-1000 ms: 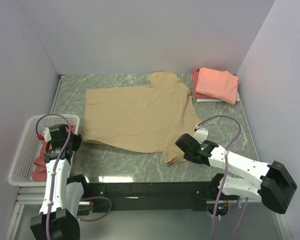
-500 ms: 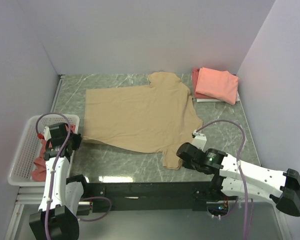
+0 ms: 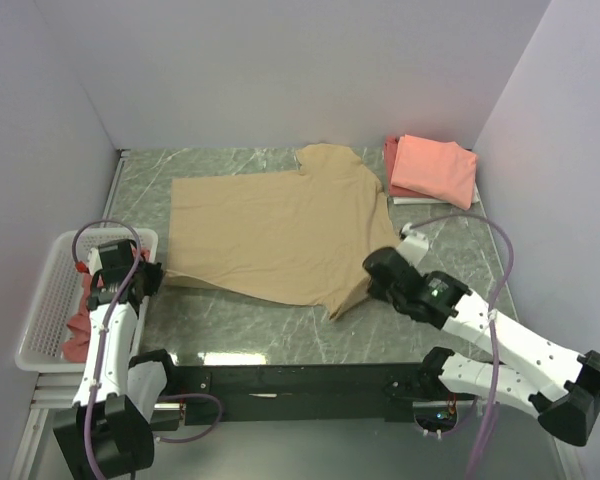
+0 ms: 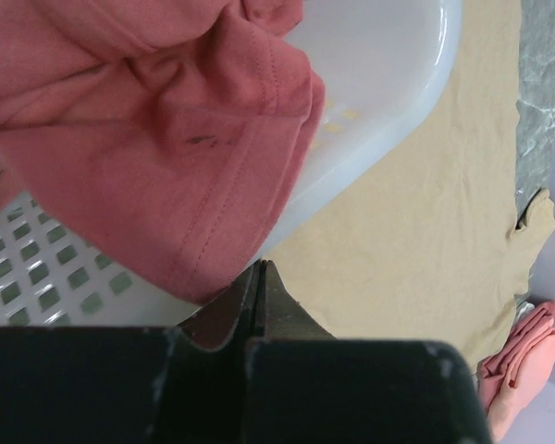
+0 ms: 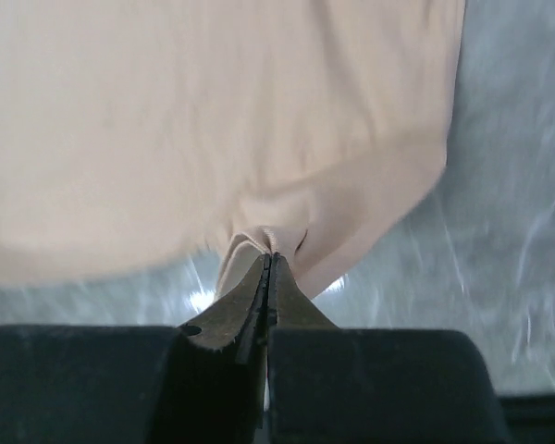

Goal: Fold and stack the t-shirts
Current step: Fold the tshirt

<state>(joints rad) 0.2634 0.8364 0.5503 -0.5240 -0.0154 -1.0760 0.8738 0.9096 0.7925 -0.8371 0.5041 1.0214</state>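
Right gripper (image 5: 268, 276) is pinched tight on the near sleeve (image 3: 348, 296) of the tan shirt (image 3: 280, 230), which lies flat across the middle of the table (image 3: 280, 332). If I were driving, I'd carry that sleeve low and inward over the body and lay it down rather than yank. Thin cloth like that will drag the whole shirt if pulled sideways.

Left gripper (image 4: 259, 277) is closed too, hanging over the basket (image 3: 40, 300) by the red shirt (image 4: 148, 139), and looks to have hold of the tan shirt's left edge. Folded pink shirt (image 3: 435, 168) sits in the far right corner, well apart.

Table's glossy green marble-look, so slippery, I'd guess. Plain pale walls (image 3: 280, 70) box in three sides.
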